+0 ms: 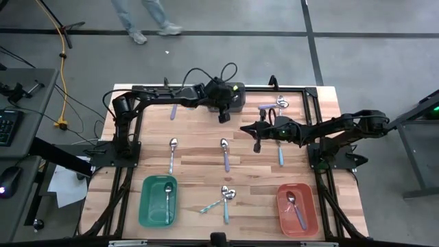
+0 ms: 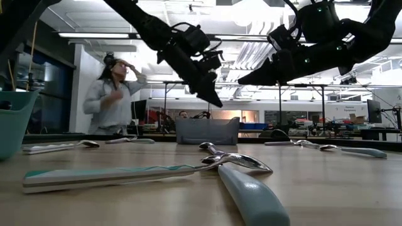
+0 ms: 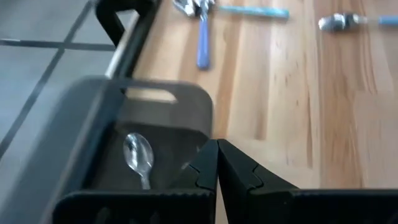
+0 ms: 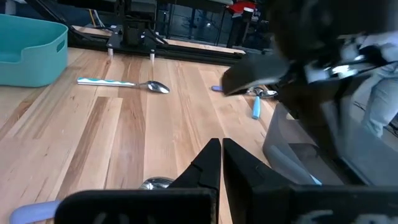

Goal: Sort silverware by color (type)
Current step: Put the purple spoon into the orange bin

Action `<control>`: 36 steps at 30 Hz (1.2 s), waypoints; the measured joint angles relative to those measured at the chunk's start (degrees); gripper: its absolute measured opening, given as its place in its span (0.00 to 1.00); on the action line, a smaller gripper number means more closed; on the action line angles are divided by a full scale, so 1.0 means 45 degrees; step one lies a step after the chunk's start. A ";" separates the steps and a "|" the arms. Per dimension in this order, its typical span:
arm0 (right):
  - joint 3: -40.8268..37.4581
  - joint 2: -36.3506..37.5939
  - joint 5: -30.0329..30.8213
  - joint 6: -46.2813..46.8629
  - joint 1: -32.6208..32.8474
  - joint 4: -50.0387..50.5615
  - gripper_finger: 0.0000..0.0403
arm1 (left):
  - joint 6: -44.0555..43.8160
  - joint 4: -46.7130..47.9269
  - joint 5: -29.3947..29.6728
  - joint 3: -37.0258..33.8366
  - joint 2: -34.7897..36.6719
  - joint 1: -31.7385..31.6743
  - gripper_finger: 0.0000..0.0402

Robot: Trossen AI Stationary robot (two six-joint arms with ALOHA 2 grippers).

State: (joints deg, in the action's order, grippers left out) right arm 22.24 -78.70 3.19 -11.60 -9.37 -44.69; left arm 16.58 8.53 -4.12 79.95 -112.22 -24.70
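Note:
Small spoons with coloured handles lie scattered on the wooden table: a teal one [image 1: 171,155], a purple one [image 1: 225,155], a crossed pair [image 1: 223,197] near the front, another pair [image 1: 274,104] at the far right and a light blue one [image 1: 280,155] under my right arm. One spoon lies in the green tray [image 1: 158,200], one in the red tray [image 1: 297,209], and one [image 3: 138,155] in the grey bin [image 3: 81,118] at the far middle. My left gripper [image 3: 216,163] hangs shut and empty just above that bin's near wall. My right gripper [image 4: 221,155] hovers shut and empty above the table's middle right.
A purple-handled spoon [image 1: 173,112] lies at the far left beside my left arm. Black frame rails [image 1: 295,88] run along the table's far and side edges. A person [image 2: 113,94] stands beyond the far edge. Bare wood shows between the two trays and around the middle.

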 joint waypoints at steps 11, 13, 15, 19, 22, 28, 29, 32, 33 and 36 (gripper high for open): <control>0.0005 -0.0005 0.0002 -0.0005 -0.0005 -0.0017 0.00 | -0.0572 -0.3623 -0.0061 -0.3231 0.1798 0.0500 0.00; 0.0005 -0.0005 0.0002 -0.0005 -0.0001 -0.0019 0.00 | -0.0651 -0.4497 -0.0053 -0.4040 0.2309 0.0665 0.00; 0.0005 -0.0005 0.0002 -0.0005 0.0000 -0.0019 0.00 | -0.0665 -0.5089 -0.0058 -0.4935 0.3030 0.0841 0.00; 0.0010 -0.0005 0.0016 -0.0010 -0.0015 -0.0029 0.00 | -0.1224 -0.6639 -0.0054 -0.6644 0.4354 0.1318 0.00; 0.0025 -0.0005 0.0016 -0.0054 -0.0079 -0.0054 0.00 | -0.1565 -0.7818 -0.0043 -0.7848 0.5216 0.1779 0.00; 0.0029 -0.0005 0.0041 0.0007 -0.0181 -0.0131 0.00 | -0.1975 -0.9174 -0.0053 -0.9631 0.6329 0.2713 0.00; 0.0029 -0.0005 0.0041 0.0005 -0.0199 -0.0131 0.00 | -0.1975 -0.9217 -0.0048 -0.9836 0.6445 0.2860 0.00; 0.0029 -0.0005 0.0041 0.0005 -0.0199 -0.0131 0.00 | -0.1688 -0.9323 -0.0031 -1.0337 0.6681 0.3294 0.00; 0.0029 -0.0005 0.0041 0.0005 -0.0199 -0.0131 0.00 | -0.1518 -0.9440 -0.0019 -1.0531 0.6711 0.3465 0.00; 0.0029 -0.0005 0.0036 0.0029 -0.0199 -0.0131 0.00 | -0.1288 -1.0261 -0.0029 -1.1092 0.6742 0.3937 0.00</control>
State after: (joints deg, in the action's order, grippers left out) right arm 22.37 -78.72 3.36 -11.46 -10.26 -45.28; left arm 10.78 -37.65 -4.25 30.04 -81.89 -6.99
